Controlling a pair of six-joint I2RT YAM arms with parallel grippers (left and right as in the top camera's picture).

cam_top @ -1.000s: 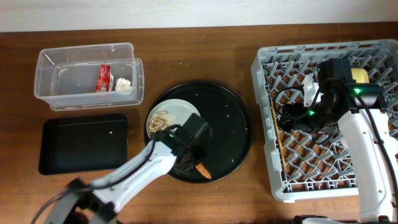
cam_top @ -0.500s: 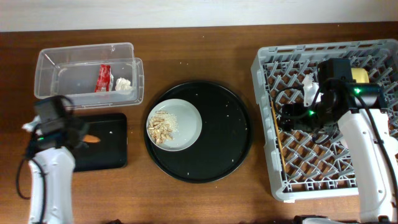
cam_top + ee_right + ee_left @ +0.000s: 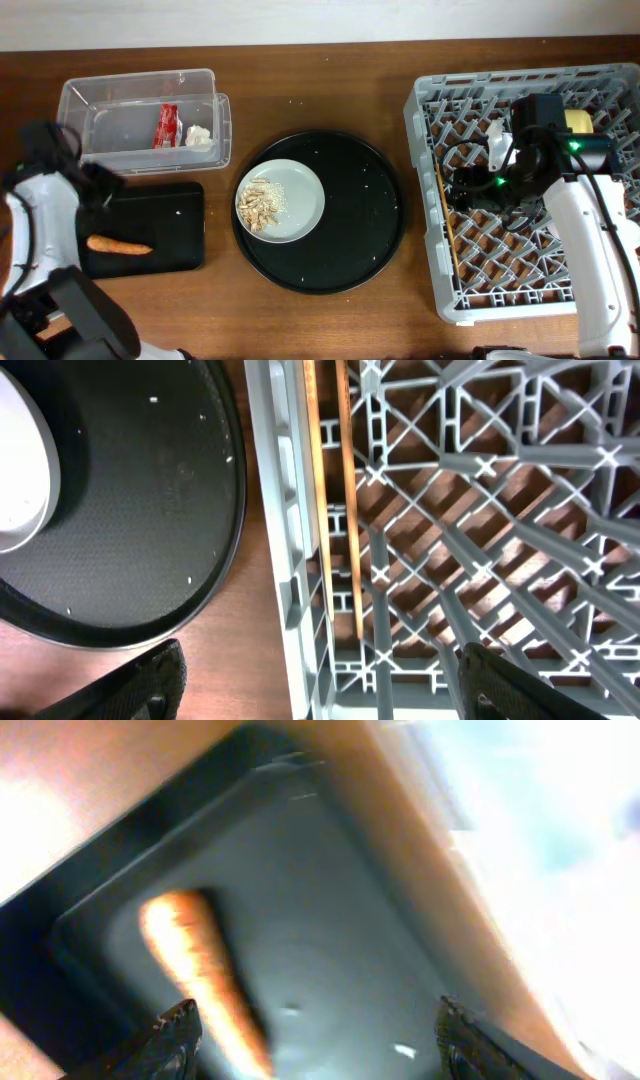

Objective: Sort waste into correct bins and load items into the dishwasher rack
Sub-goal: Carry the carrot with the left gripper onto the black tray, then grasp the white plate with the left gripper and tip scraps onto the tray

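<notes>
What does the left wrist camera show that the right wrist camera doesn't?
Only the left wrist view: the orange carrot lying in the flat black tray, with a blurred edge of the clear tub beside it. Only the right wrist view: the two chopsticks lying in the dishwasher rack, the round black tray beside the rack, and an edge of the grey plate on it. Both: the wooden table, and the left gripper and right gripper, each open and empty.

Top-down overhead; close, downward wrist views
</notes>
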